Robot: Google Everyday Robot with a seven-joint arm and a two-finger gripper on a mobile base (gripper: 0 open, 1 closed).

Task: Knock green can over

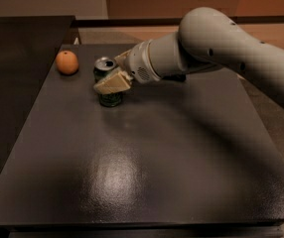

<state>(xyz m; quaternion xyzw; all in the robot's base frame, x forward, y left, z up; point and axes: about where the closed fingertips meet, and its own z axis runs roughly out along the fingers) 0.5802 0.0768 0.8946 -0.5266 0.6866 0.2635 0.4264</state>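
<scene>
The green can (104,66) stands upright on the dark table (147,162) at the back left, its silver top and pull tab showing. My gripper (111,84), cream-coloured at the end of the pale grey arm (216,38), reaches in from the right. It lies across the front of the can's middle and hides most of its side. Only the can's top and its dark green base (110,101) show.
A round orange fruit (67,62) sits on the table left of the can. A dark object (176,77) lies mostly hidden under the arm. A second dark surface (18,68) adjoins the table on the left. The table's edges are near on the left and back.
</scene>
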